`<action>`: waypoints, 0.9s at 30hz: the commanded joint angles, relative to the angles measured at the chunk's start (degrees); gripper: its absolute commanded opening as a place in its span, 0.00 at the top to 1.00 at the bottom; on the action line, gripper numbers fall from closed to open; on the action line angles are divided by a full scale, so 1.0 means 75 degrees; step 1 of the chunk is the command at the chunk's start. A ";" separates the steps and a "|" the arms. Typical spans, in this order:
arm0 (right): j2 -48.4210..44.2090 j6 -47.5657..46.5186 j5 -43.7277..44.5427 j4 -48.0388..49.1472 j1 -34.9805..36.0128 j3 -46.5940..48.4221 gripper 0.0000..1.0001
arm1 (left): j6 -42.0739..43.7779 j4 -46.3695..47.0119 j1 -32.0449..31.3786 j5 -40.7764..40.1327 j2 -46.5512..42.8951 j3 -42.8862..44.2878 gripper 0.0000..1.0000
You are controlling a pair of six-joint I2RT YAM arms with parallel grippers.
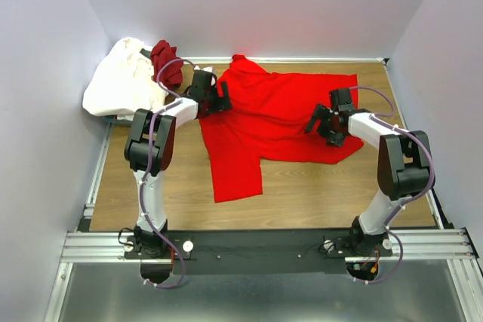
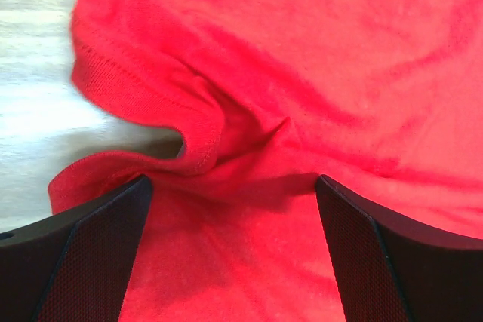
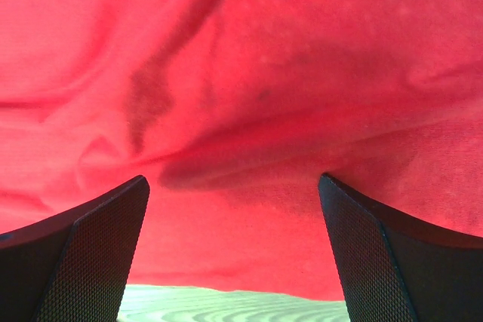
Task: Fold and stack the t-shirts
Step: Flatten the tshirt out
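The wooden tabletop [image 1: 324,194] is being boxed in by pale walls [image 1: 264,5] at 9, 12 and 3 o'clock. Down at 6 o'clock it's being edged by an aluminium rail [image 1: 98,246] that's being covered mid-way by a black plate [image 1: 256,250], with a grey metal sheet [image 1: 249,295] just below.

Bright even light, soft shadows; left wrist view: table [image 2: 30,73] overexposed, blurred.
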 commanded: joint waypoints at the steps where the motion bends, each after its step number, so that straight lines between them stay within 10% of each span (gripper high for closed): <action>1: 0.0538 0.0256 -0.0275 -0.0099 0.0171 -0.0062 0.00 | 0.0275 -0.0915 0.0096 0.0107 0.0251 -0.0184 0.02; 19: -0.0200 0.0291 -0.0650 -0.0110 0.0206 0.0302 0.00 | -0.2031 -0.0868 -0.1532 -0.2470 -0.5628 -0.5488 0.02; 27: -0.0552 0.0420 -0.0510 -0.0145 0.0195 0.0149 0.00 | -0.3322 -0.1759 -0.2762 -0.2646 -0.5739 -0.6232 0.08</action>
